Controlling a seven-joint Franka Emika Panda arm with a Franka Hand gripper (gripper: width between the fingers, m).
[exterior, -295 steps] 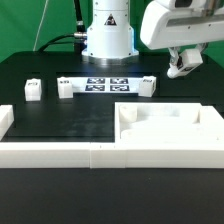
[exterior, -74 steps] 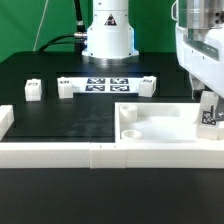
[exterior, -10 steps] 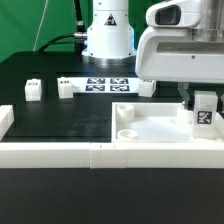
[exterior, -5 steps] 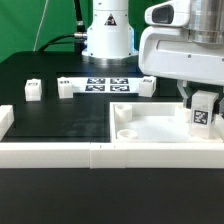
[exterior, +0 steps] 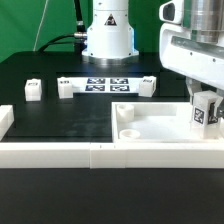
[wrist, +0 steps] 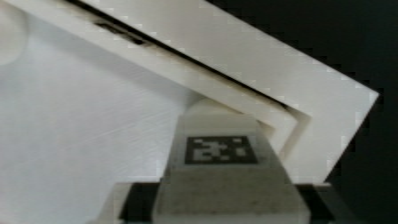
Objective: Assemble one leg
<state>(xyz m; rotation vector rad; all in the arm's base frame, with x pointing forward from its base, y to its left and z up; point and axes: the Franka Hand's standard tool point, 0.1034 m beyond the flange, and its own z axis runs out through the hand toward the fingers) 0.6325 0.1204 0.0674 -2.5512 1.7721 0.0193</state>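
Note:
My gripper (exterior: pixel 206 100) is shut on a leg (exterior: pixel 206 113), a small white block with a black-and-white tag facing the camera. I hold it upright at the right side of the large flat white panel (exterior: pixel 160 122), low over it; whether it touches the panel I cannot tell. In the wrist view the leg (wrist: pixel 222 165) fills the space between my dark fingers (wrist: pixel 146 200), with the panel's surface (wrist: pixel 89 120) and raised edge behind it. Three more legs (exterior: pixel 33 89), (exterior: pixel 66 88), (exterior: pixel 148 84) stand at the back.
The marker board (exterior: pixel 105 84) lies at the back in front of the robot base (exterior: pixel 107 35). A white L-shaped fence (exterior: pixel 50 152) runs along the front edge and the exterior view's left. The panel has a hole (exterior: pixel 128 132) near its front left corner.
My wrist has turned and the arm's body has swung toward the exterior view's right. The leg stays in my grip and has shifted well toward the front and to the right.

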